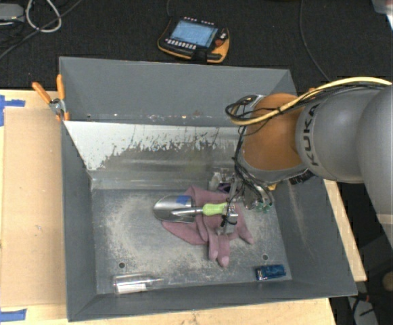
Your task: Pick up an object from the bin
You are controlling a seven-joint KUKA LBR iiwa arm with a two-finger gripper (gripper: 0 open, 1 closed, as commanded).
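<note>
My gripper (228, 220) is low in the middle right of the bin, its dark fingers pointing down onto a crumpled mauve cloth (210, 235). A metal scoop (176, 210) with a light green handle lies on the cloth, bowl to the left, handle end right beside the fingertips. The fingers stand close together at the handle's end and the cloth's folds; I cannot make out whether anything is between them.
A small blue object (270, 272) lies near the bin's front right corner. A clear, silvery tube (132, 284) rests along the front wall at the left. The orange-covered wrist and its cables hang over the bin's right half.
</note>
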